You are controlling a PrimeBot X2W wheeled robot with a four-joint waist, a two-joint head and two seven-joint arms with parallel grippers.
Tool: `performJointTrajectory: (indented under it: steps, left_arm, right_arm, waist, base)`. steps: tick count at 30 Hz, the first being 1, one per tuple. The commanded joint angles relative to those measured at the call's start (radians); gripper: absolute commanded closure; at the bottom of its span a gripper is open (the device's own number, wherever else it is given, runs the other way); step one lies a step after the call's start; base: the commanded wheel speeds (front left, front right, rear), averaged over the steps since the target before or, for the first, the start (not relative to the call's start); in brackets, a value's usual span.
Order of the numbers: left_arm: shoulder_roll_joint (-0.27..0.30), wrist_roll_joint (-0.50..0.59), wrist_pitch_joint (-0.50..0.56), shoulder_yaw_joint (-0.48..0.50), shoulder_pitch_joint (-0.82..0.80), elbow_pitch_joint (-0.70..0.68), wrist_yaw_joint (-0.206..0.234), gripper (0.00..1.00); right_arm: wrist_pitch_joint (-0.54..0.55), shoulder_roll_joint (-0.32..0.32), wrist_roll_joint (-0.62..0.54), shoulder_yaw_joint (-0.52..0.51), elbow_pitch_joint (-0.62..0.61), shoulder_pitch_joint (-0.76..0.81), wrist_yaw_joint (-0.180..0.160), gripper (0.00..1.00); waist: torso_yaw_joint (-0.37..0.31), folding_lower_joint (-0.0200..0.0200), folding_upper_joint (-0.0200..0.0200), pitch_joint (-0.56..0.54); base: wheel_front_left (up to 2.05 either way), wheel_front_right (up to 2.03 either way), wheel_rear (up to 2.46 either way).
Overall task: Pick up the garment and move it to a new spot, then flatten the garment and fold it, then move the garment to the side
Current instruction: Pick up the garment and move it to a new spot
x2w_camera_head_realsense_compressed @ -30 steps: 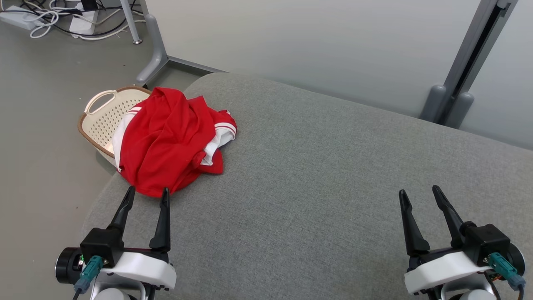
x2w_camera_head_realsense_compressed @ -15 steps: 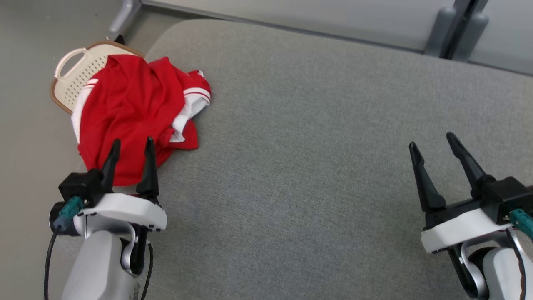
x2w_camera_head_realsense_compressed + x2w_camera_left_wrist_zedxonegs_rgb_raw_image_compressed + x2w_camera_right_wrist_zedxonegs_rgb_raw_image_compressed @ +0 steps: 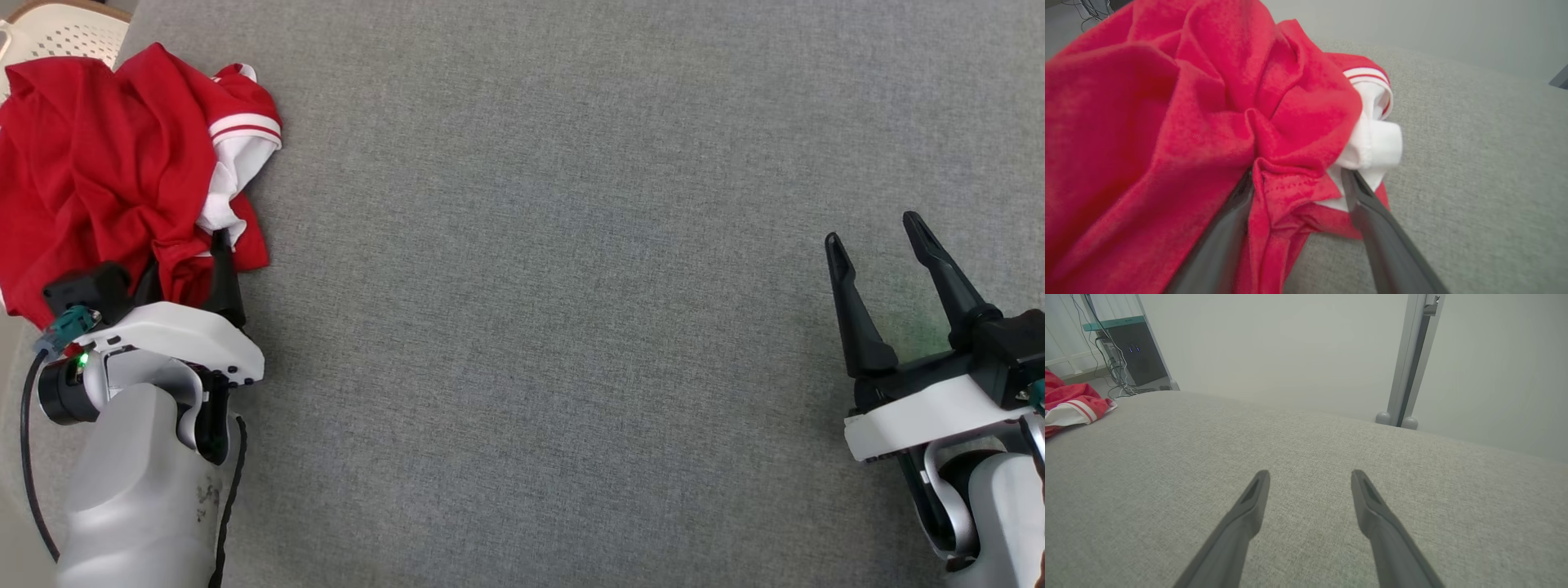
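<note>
Garment (image 3: 98, 163): one, crumpled | left jaws: apart, astride its fold | right jaws: apart, empty

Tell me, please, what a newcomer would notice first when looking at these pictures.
The crumpled red and white garment catches the eye first, lying at the far left edge of the grey padded surface. The left gripper is pushed into it, jaws open around a red fold. The right gripper stands open over bare grey fabric at the right.
</note>
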Motion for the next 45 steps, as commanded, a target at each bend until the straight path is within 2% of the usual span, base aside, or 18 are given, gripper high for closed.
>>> performJointTrajectory:
  steps: [1, 2, 3, 4, 5, 6, 11, 15, 16, 20, 28, 36, 39, 45]
  left_arm:
    - [0.009, 0.0, 0.0, 0.011, -0.017, 0.006, -0.004, 0.08]
    - [0.009, 0.004, 0.0, 0.017, -0.021, 0.003, -0.005, 0.36]
    - [0.009, 0.008, 0.0, 0.024, -0.022, -0.007, -0.006, 0.55]
    - [0.008, 0.011, 0.0, 0.031, -0.021, -0.019, -0.007, 0.6]
    - [0.007, 0.016, 0.0, 0.038, -0.018, -0.036, -0.005, 0.71]
    - [0.005, 0.019, 0.0, 0.048, -0.01, -0.058, -0.005, 1.0]
    - [-0.009, 0.046, 0.0, 0.093, 0.047, -0.199, -0.008, 1.0]
    - [-0.015, 0.082, 0.0, 0.124, 0.099, -0.347, -0.012, 1.0]
    - [-0.015, 0.097, 0.0, 0.13, 0.13, -0.422, -0.014, 1.0]
    - [-0.013, 0.1, 0.0, 0.098, 0.196, -0.554, -0.017, 1.0]
    - [0.016, 0.077, 0.003, -0.041, 0.351, -0.826, -0.016, 1.0]
    - [0.018, 0.062, 0.122, -0.224, 0.449, -1.08, -0.016, 1.0]
    - [0.022, 0.044, 0.166, -0.31, 0.439, -1.138, -0.016, 1.0]
    - [0.031, 0.025, 0.207, -0.459, 0.374, -1.156, -0.016, 1.0]
  right_arm:
    - [-0.005, -0.002, 0.003, -0.001, 0.001, -0.012, 0.0, 0.0]
    - [-0.008, -0.002, 0.003, -0.003, 0.004, -0.014, 0.0, 0.0]
    - [-0.008, -0.001, 0.004, -0.004, 0.005, -0.016, 0.0, 0.0]
    - [-0.009, -0.001, 0.004, -0.005, 0.007, -0.017, 0.0, 0.0]
    - [-0.01, -0.001, 0.004, -0.007, 0.01, -0.017, 0.0, 0.0]
    - [-0.01, 0.001, 0.006, -0.008, 0.014, -0.016, 0.0, 0.0]
    - [-0.016, 0.012, 0.015, -0.016, 0.033, 0.003, 0.0, 0.0]
    - [-0.032, 0.024, 0.019, -0.026, 0.056, 0.014, 0.0, 0.0]
    - [-0.041, 0.035, 0.026, -0.032, 0.07, 0.022, 0.0, 0.0]
    - [-0.064, 0.058, 0.028, -0.051, 0.092, 0.043, 0.0, 0.0]
    - [-0.097, 0.109, 0.037, -0.093, 0.121, 0.095, 0.0, 0.0]
    - [-0.108, 0.134, 0.045, -0.101, 0.129, 0.106, 0.0, 0.0]
    - [-0.111, 0.14, 0.045, -0.099, 0.124, 0.099, 0.0, 0.0]
    - [-0.126, 0.147, 0.053, -0.105, 0.13, 0.087, 0.0, 0.0]
  waist:
    - [-0.006, 0.0, 0.0, 0.008]
    - [-0.005, 0.0, 0.0, 0.008]
    - [-0.003, 0.0, 0.0, 0.008]
    - [-0.001, 0.0, 0.0, 0.007]
    - [0.002, 0.0, 0.0, 0.006]
    - [0.005, 0.0, 0.0, 0.004]
    - [0.02, 0.0, 0.0, -0.027]
    - [0.027, 0.0, 0.0, -0.072]
    - [0.026, 0.0, 0.0, -0.104]
    - [0.018, 0.0, 0.0, -0.173]
    - [-0.025, 0.0, 0.0, -0.272]
    - [-0.121, 0.0, 0.0, -0.296]
    - [-0.178, 0.0, 0.0, -0.284]
    - [-0.273, 0.0, 0.0, -0.253]
  base:
    - [0.0, 0.0, 0.0]
    - [0.0, 0.0, 0.0]
    - [0.0, 0.0, 0.0]
    - [0.0, 0.0, 0.0]
    - [0.0, 0.0, 0.0]
    - [0.0, 0.0, 0.0]
    - [0.0, 0.0, 0.0]
    - [0.0, 0.0, 0.0]
    - [0.0, 0.0, 0.0]
    - [0.0, 0.0, 0.0]
    - [0.0, 0.0, 0.0]
    - [0.0, 0.0, 0.0]
    - [0.0, 0.0, 0.0]
    - [0.0, 0.0, 0.0]
